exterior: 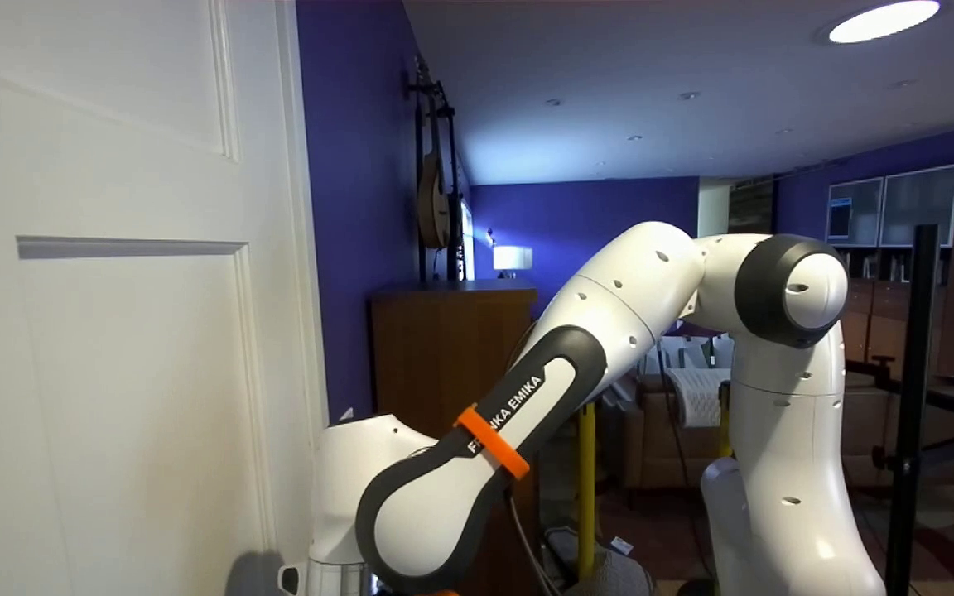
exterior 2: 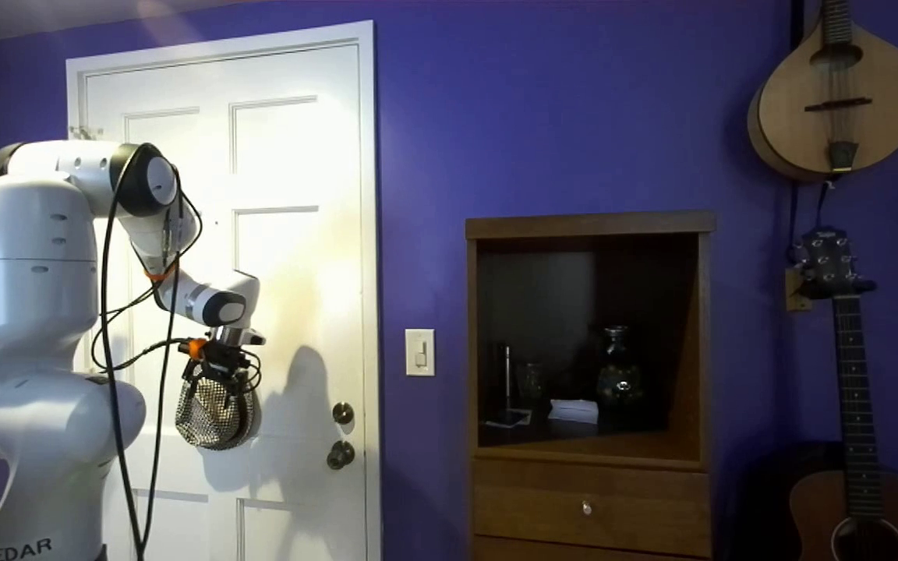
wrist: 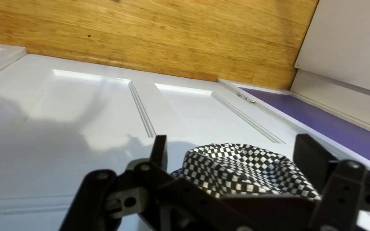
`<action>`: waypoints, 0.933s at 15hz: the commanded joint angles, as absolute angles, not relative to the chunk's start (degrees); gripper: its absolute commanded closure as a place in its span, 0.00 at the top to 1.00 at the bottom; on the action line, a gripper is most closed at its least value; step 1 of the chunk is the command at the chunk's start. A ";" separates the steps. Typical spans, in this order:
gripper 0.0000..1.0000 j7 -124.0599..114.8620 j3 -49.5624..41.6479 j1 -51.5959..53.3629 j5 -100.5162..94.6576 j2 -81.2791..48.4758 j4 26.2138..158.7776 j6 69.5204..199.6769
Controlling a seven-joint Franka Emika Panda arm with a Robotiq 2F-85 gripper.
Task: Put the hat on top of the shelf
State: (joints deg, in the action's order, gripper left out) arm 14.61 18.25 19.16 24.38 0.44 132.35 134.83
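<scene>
1. Nearest in the wrist view, the gripper (wrist: 232, 144) stands with its jaws spread wide; the hat (wrist: 236, 175) lies between them, a gap showing on one side. Contact on the other side cannot be told, and no firm hold is visible.
2. Seen in an exterior view, the hat hangs just below the gripper, in front of the white door (exterior 2: 293, 249); what bears its weight is hidden.
3. Checked cloth, wrinkled and sagging, suggests something light, limp and hard to break, with enough texture not to slide much.
4. Best hold is probably a deep pinch of the rim; a shallow bite might let it swing loose.
5. Backing off from the door first seems wise: its knob (exterior 2: 340, 454) and the hanging cables (exterior 2: 106, 335) could snag.
6. Well apart stands the shelf (exterior 2: 589, 224); its top edge looks higher than the hat, so lift high before crossing. The wall (exterior 2: 574, 117) above seems to offer room, with the mandolin (exterior 2: 839, 109) off beyond.
</scene>
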 commanded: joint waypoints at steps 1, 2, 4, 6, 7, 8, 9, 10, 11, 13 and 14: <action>1.00 14.36 20.03 20.48 19.50 -3.63 127.67 136.79; 1.00 13.81 20.03 20.30 17.32 -4.57 126.25 135.35; 1.00 14.14 20.28 20.07 19.26 -2.39 128.47 135.46; 1.00 14.13 20.34 19.95 18.52 -3.42 127.53 135.45; 1.00 14.13 20.35 19.92 18.43 -3.73 127.28 135.45; 1.00 14.13 20.37 19.91 18.38 -3.90 127.15 135.45; 1.00 14.13 20.37 19.91 18.36 -3.96 127.07 135.45; 1.00 14.13 20.37 19.90 18.35 -3.97 127.04 135.45; 1.00 14.13 20.37 19.91 18.33 -3.97 127.03 135.45; 1.00 14.13 20.37 19.91 18.33 -3.97 127.03 135.45; 1.00 15.50 20.75 20.08 19.67 -3.87 127.29 136.88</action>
State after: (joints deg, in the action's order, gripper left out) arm 14.34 20.01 20.24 18.51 -3.86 127.32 135.69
